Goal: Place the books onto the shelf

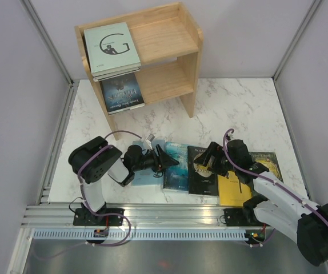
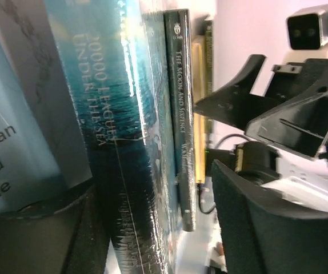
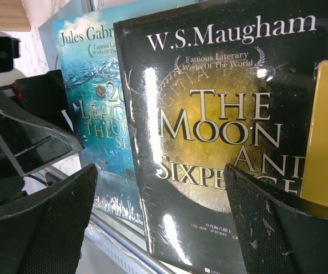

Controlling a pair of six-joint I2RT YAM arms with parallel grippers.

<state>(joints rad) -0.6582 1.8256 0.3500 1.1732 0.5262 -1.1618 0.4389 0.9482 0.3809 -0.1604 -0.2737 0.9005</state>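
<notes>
Pick-up step: two books shelved, five flat on the white marbled table (image 1: 232, 108).

My left gripper (image 1: 163, 160) lies low at the left edge of the teal paperback (image 1: 175, 166), jaws parted astride that edge, nothing pinched, with the pale blue paperback (image 1: 146, 179) beneath it. My right gripper (image 1: 208, 158) hangs wide open over the black paperback (image 1: 203, 176), near the yellow paperback (image 1: 232, 191) and green-gold paperback (image 1: 268, 161). The light wooden two-tier shelf (image 1: 191, 74) at the far side holds the white "G" book (image 1: 111, 48) on top and the dark blue book (image 1: 123, 92) below. Next, I judge: bite the teal edge and lift clear. The books lie edge to edge and the grippers are close together. Each tier's right half is free.
</notes>
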